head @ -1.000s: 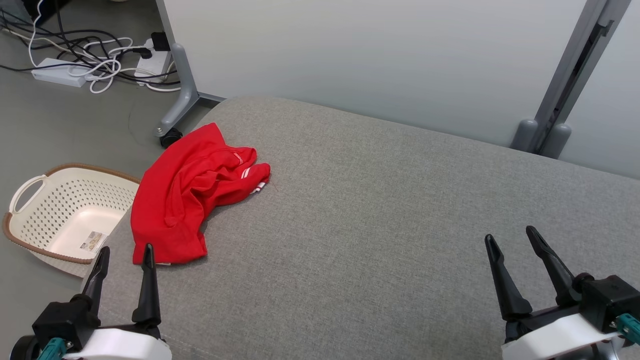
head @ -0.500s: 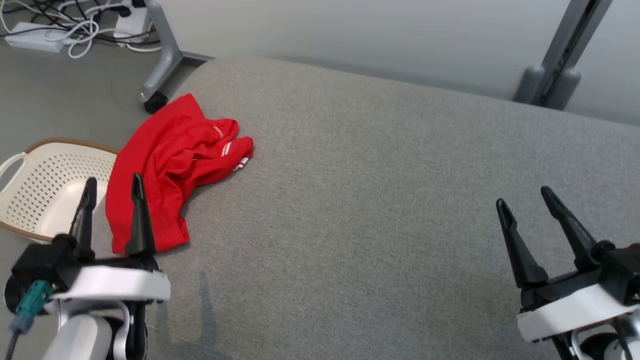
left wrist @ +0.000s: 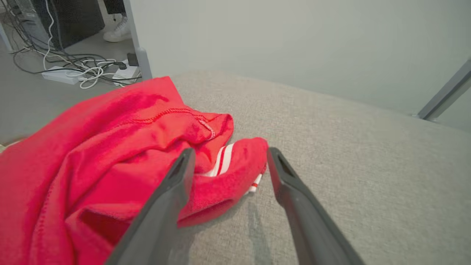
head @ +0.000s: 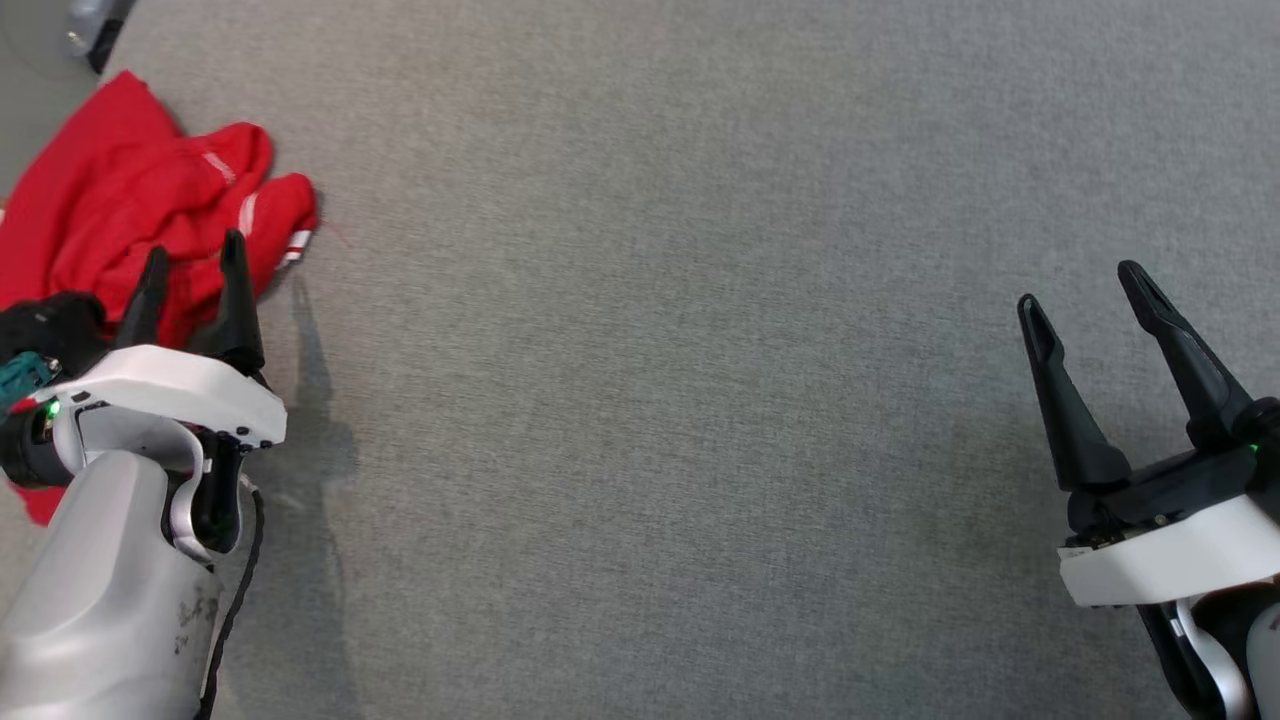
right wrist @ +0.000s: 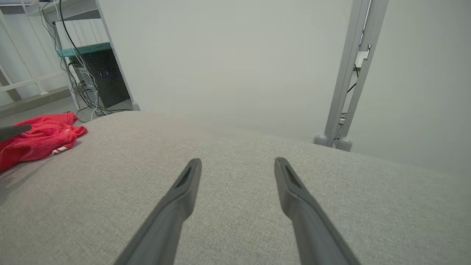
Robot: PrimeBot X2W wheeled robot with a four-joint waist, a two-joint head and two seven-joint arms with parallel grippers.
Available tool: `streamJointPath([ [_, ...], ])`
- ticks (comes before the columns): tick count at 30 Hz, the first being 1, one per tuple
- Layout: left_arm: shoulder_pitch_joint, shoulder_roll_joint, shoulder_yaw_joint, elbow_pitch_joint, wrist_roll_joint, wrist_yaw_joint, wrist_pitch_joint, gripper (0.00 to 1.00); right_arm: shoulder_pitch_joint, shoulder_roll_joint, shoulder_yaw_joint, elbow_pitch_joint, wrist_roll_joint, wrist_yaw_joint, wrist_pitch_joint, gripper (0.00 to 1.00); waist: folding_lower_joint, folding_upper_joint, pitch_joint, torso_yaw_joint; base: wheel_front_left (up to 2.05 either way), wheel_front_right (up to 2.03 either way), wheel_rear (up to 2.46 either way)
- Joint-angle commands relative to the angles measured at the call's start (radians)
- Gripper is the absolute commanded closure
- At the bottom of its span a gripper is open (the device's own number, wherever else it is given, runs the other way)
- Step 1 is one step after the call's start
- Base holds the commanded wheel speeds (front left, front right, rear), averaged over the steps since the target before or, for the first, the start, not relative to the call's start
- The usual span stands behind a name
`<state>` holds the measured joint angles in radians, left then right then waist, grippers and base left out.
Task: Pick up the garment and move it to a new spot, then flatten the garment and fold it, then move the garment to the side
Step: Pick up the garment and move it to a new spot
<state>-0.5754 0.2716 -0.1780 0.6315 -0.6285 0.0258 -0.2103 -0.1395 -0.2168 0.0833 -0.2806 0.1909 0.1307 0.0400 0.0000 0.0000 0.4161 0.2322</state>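
Crumpled red fabric garment (head: 120,190) lies at ten o'clock on the grey upholstered surface (head: 650,350), just at twelve o'clock of the wide-open left gripper (head: 194,247); the equally open right gripper (head: 1080,288) sits well apart.

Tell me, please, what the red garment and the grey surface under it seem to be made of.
The red garment: soft knit cloth, likely cotton jersey, matte; it lies in loose crumpled folds, with stitched seams and a white-striped cuff. The grey surface: woven upholstery fabric, matte and flecked; the fine weave shows, and the rounded far edge suggests padding beneath.
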Motion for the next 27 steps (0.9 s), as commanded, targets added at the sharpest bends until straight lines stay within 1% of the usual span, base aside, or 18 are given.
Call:
streamJointPath([
  [1, -0.031, 0.004, -0.001, 0.029, -0.005, -0.01, 0.001, 0.0, -0.016, -0.005, 0.003, 0.0, 0.006, 0.0, -0.008, 0.0, 0.0, 0.0, 0.067, -0.059, 0.0, 0.0, 0.0],
  [3, -0.074, 0.004, -0.003, 0.118, -0.014, -0.035, 0.006, 0.0, -0.028, -0.009, 0.006, 0.002, 0.008, 0.0, -0.014, 0.0, 0.0, 0.0, 0.086, -0.069, 0.0, 0.0, 0.0],
  [7, -0.142, 0.001, -0.008, 0.261, -0.025, -0.07, 0.02, 0.0, -0.047, -0.012, 0.006, 0.016, 0.011, 0.0, -0.026, 0.0, 0.0, 0.0, 0.107, -0.082, 0.0, 0.0, 0.0],
  [8, -0.154, 0.0, -0.011, 0.292, -0.027, -0.077, 0.028, 0.07, -0.051, -0.012, 0.005, 0.019, 0.012, 0.0, -0.027, 0.0, 0.0, 0.0, 0.11, -0.082, 0.0, 0.0, 0.0],
  [9, -0.165, -0.001, -0.015, 0.32, -0.026, -0.082, 0.031, 0.62, -0.055, -0.011, 0.005, 0.021, 0.011, 0.0, -0.031, 0.0, 0.0, 0.0, 0.112, -0.083, 0.0, 0.0, 0.0],
  [10, -0.174, -0.003, -0.017, 0.343, -0.022, -0.081, 0.023, 1.0, -0.057, -0.011, 0.004, 0.023, 0.012, 0.0, -0.033, 0.0, 0.0, 0.0, 0.113, -0.083, 0.0, 0.0, 0.0],
  [12, -0.188, 0.004, -0.03, 0.383, 0.001, -0.067, 0.008, 1.0, -0.061, -0.009, 0.004, 0.03, 0.011, 0.0, -0.035, 0.0, 0.0, 0.0, 0.113, -0.083, 0.0, 0.0, 0.0],
  [14, -0.204, 0.001, -0.034, 0.393, 0.011, -0.067, -0.018, 1.0, -0.064, -0.007, 0.001, 0.04, 0.011, 0.0, -0.042, 0.0, 0.0, 0.0, 0.105, -0.082, 0.0, 0.0, 0.0],
  [18, -0.199, 0.009, -0.02, 0.348, 0.037, -0.053, -0.052, 1.0, -0.062, 0.002, -0.008, 0.063, 0.012, 0.0, -0.061, 0.0, 0.0, 0.0, 0.07, -0.083, 0.0, 0.0, 0.0],
  [21, -0.156, 0.021, 0.014, 0.235, 0.069, -0.033, -0.055, 1.0, -0.049, 0.013, -0.014, 0.088, 0.013, 0.0, -0.074, 0.0, 0.0, 0.0, 0.027, -0.087, 0.0, 0.0, 0.0],
  [27, 0.035, 0.013, 0.08, -0.063, 0.151, 0.011, -0.055, 1.0, -0.017, 0.037, -0.016, 0.14, 0.017, 0.0, -0.103, 0.0, 0.0, 0.0, -0.081, -0.106, 0.0, 0.0, 0.0],
])
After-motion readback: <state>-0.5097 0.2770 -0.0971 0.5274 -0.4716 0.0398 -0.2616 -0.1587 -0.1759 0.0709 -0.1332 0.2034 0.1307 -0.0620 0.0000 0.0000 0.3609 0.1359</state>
